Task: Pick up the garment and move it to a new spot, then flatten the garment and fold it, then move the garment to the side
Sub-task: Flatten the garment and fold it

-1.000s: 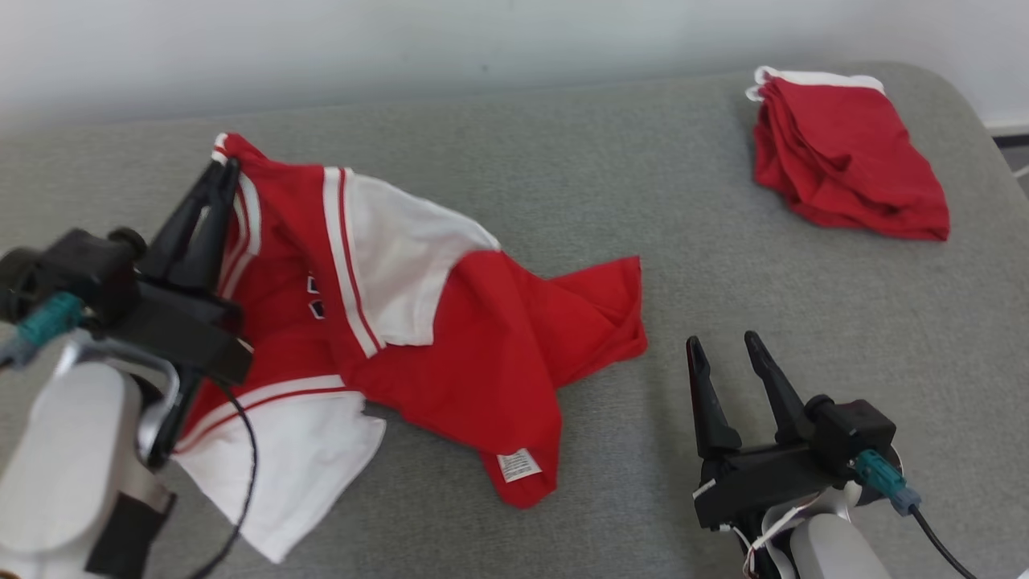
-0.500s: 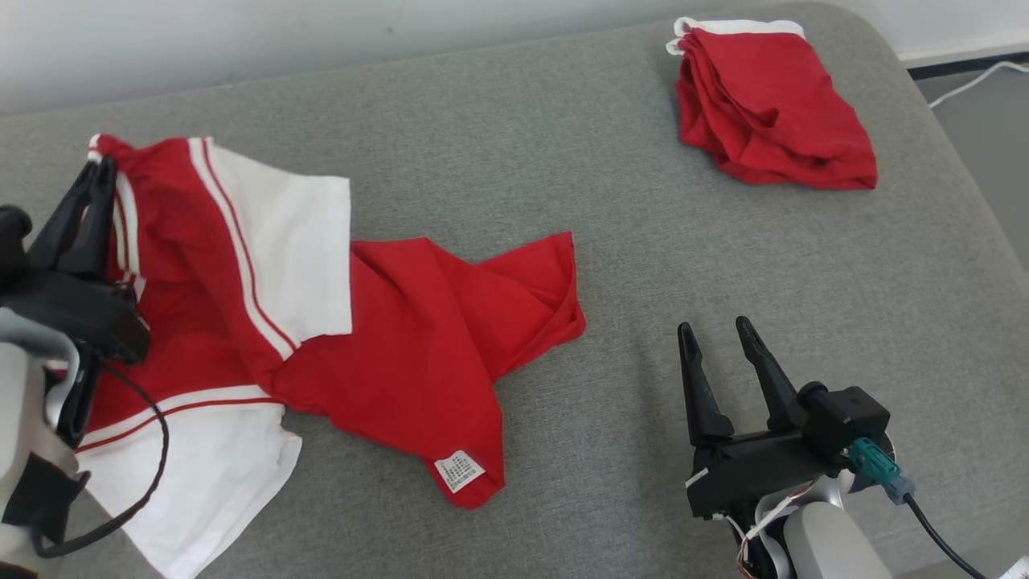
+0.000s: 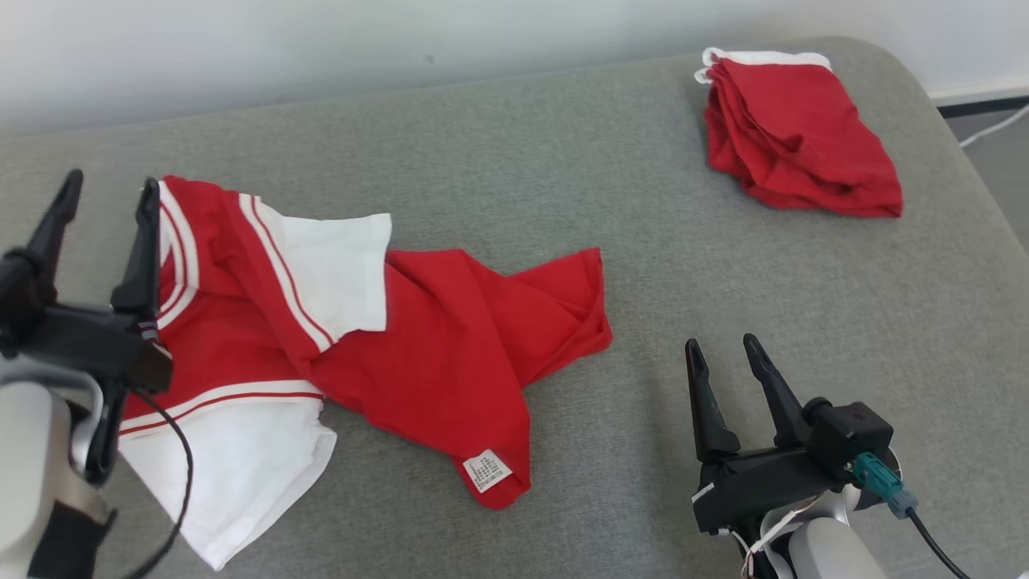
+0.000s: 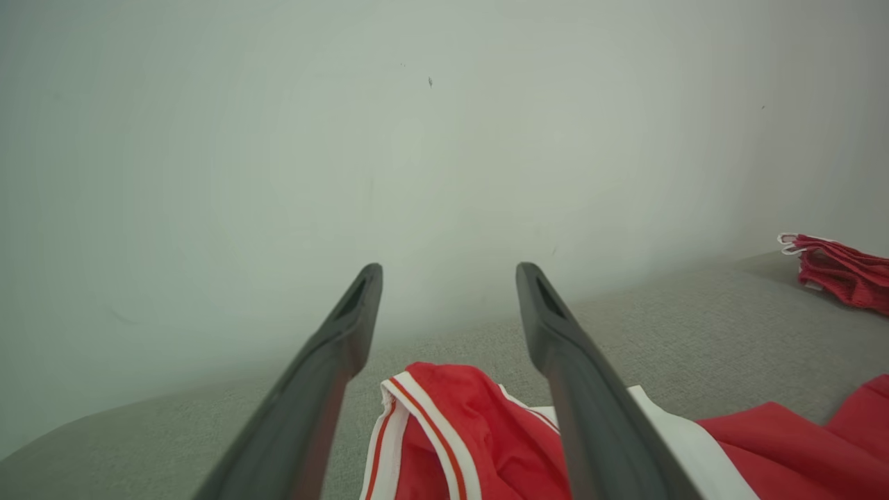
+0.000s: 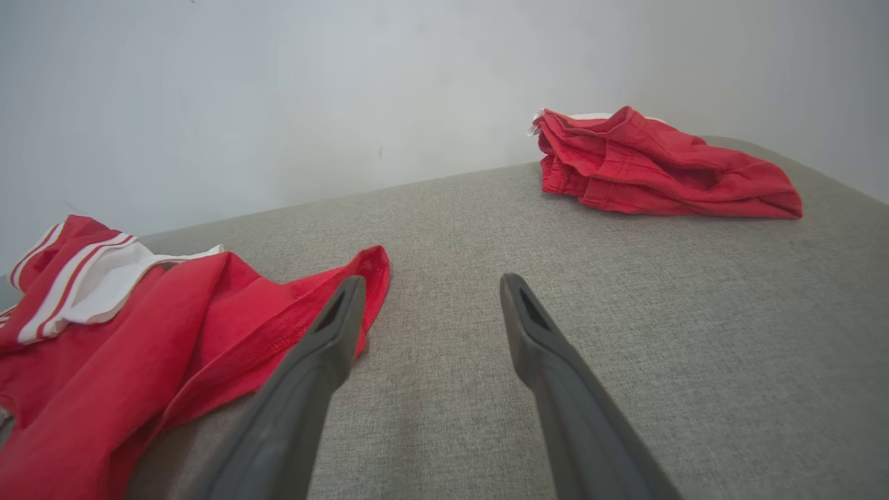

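The label (image 3: 487, 470) on the garment (image 3: 450, 354) has print too small to read.

Plain indoor room; whether home or test lab is not telling from what is showing. A wide padded surface (image 3: 723, 265) in grey woven fabric, rounded at its two o'clock corner, is sitting against a bare white wall (image 3: 321, 56) at twelve o'clock. At two o'clock a dark baseboard (image 3: 977, 107) and a pale cable (image 3: 997, 127) are running over grey floor (image 3: 1014, 157).
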You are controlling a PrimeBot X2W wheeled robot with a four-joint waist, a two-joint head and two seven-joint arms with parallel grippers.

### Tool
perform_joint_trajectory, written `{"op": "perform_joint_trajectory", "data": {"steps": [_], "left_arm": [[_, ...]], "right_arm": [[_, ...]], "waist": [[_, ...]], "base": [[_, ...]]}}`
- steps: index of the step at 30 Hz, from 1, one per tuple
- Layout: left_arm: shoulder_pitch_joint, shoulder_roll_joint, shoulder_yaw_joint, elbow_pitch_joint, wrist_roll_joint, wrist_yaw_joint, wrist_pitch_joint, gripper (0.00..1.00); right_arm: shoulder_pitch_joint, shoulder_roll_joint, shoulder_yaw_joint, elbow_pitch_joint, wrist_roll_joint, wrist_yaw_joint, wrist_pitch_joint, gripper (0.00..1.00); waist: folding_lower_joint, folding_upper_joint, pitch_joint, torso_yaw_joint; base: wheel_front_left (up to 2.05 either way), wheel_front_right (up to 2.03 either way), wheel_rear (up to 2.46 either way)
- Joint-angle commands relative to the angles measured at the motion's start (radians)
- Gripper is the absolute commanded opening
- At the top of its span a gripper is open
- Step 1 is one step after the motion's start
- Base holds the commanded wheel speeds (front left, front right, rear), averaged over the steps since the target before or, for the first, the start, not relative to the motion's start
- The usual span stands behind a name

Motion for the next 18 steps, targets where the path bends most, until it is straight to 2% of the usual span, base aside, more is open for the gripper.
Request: {"op": "perform_joint_trajectory", "data": {"steps": [1, 9, 18], "left_arm": [[0.040, -0.005, 0.017, -0.044, 0.006, 0.011, -0.006, 1.00], [0.257, -0.075, 0.092, -0.292, 0.012, 0.061, -0.006, 1.00], [0.444, -0.139, 0.159, -0.442, 0.044, 0.124, -0.006, 1.00]], "right_arm": [[0.010, 0.000, 0.001, 0.001, -0.007, 0.000, -0.001, 1.00], [0.022, -0.002, 0.002, 0.006, -0.004, 0.000, 0.000, 1.00], [0.043, -0.002, 0.011, 0.014, -0.004, 0.000, 0.000, 1.00]], "waist": [[0.0000, 0.0001, -0.026, 0.035], [0.0000, 0.0001, -0.052, 0.087], [0.0000, 0.0001, -0.075, 0.123]], "base": [[0.00, 0.00, 0.00], [0.00, 0.00, 0.00], [0.00, 0.00, 0.00]]}}
